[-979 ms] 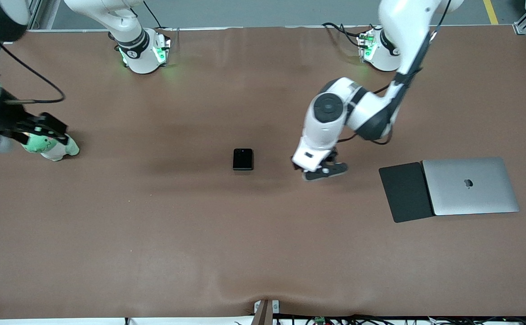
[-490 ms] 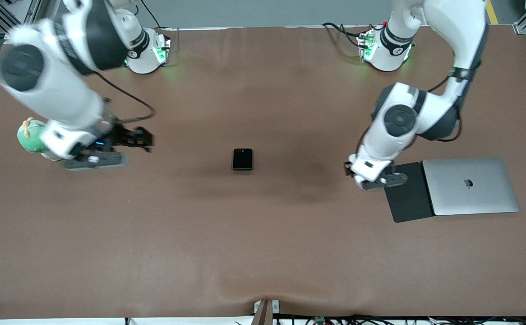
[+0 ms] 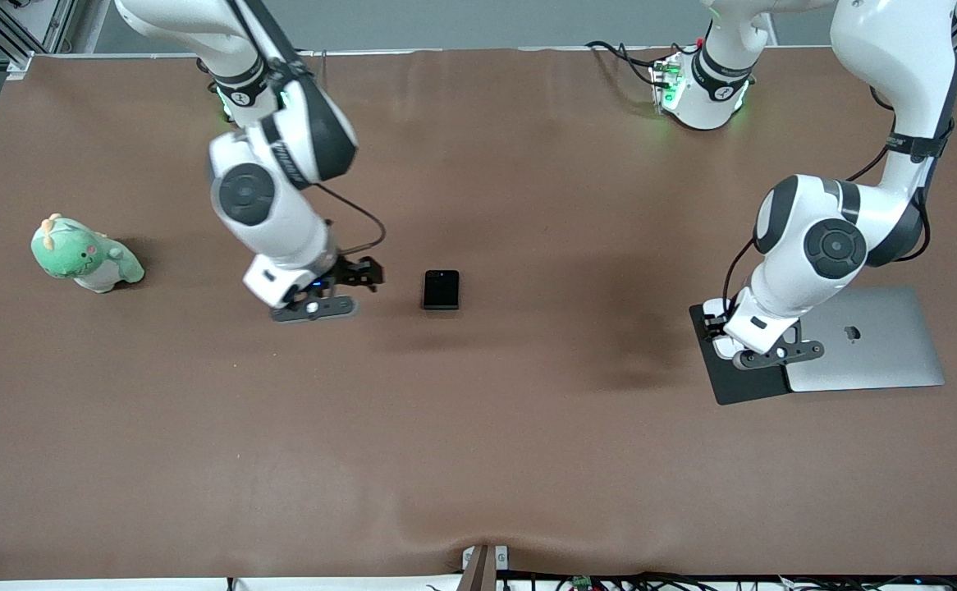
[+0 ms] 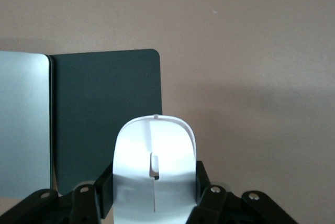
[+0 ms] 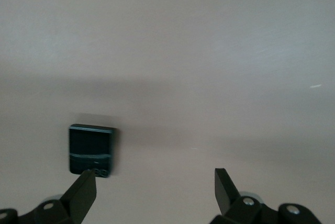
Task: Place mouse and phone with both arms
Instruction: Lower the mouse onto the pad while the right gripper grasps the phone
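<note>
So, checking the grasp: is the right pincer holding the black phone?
No: the right pincer is open, with the small black glossy phone flat on the table.

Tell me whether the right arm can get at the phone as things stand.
Probably yes. The right gripper hangs open and empty just beside the phone, toward the right arm's end of the table, with only bare table between them. The left gripper holds the mouse over the mouse pad.

Probably a robotics lab: two arms (image 3: pixel 281 164) bolted to a brown-covered table (image 3: pixel 478 443).
</note>
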### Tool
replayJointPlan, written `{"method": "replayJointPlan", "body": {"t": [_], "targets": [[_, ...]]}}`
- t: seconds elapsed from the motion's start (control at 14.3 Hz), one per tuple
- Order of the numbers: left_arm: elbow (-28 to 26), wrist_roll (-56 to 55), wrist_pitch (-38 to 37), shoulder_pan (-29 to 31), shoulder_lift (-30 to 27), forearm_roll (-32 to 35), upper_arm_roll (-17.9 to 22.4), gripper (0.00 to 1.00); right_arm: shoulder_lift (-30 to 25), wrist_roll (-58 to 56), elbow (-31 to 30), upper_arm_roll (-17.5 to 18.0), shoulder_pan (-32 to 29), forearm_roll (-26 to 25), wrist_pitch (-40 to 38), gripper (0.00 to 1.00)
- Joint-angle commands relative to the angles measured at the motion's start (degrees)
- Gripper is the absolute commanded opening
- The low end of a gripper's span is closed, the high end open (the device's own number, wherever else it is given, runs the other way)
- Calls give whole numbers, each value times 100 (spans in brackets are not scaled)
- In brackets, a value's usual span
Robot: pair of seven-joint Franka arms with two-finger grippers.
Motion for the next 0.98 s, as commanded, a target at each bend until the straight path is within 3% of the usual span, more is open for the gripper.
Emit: {"method": "replayJointPlan", "body": {"t": [0.0,0.42,0.91], "targets": [[32,456,228,256,308,-52,-68,56,453,741,-203,-77,677,61,863,100],[340,959,289,618,906,-26,-60,56,1334,998,-221,-68,1206,61,1761,100],[384,1099,509,828,1196,44,-42,59,1571,1482,-203,-68,1382,97,2123,100]]}}
